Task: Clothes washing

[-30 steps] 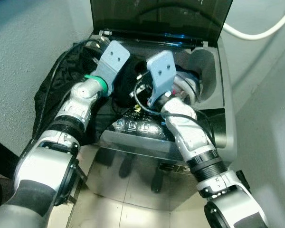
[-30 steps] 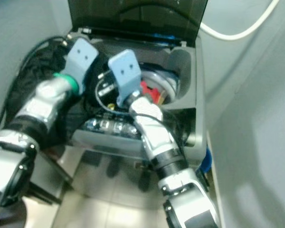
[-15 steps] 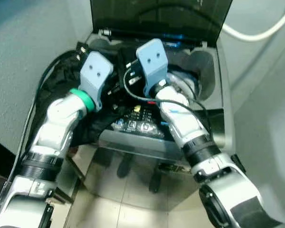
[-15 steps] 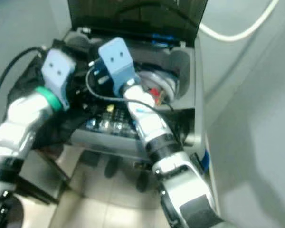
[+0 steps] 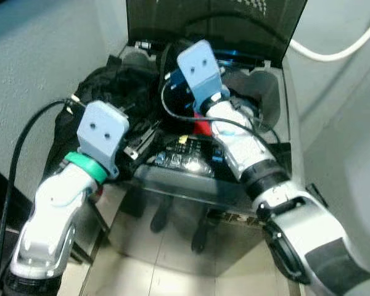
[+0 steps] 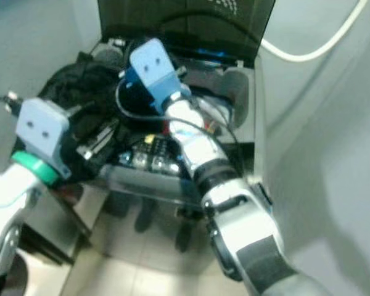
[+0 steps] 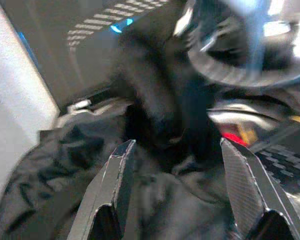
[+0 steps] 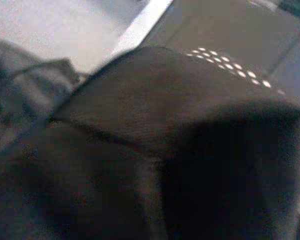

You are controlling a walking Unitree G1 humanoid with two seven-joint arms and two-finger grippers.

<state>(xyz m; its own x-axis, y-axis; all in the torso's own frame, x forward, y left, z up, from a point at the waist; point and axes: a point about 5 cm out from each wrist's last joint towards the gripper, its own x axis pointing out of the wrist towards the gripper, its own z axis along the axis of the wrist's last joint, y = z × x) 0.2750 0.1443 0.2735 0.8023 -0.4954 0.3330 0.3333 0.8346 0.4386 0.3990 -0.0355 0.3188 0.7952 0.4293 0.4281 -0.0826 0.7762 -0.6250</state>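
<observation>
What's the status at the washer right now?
Left gripper open, fingers apart over black clothes. Right gripper buried in the clothes. Washing machine lid up; clothes draped over its left edge.

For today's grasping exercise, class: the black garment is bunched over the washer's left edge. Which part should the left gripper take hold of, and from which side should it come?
Probably the raised fold of the black garment that stands up straight ahead of the open left gripper. Come in from the washing machine's front-left, where that gripper already points: the fold is narrow enough to fit between the two fingers, while the lower cloth lies flat and spread out.
</observation>
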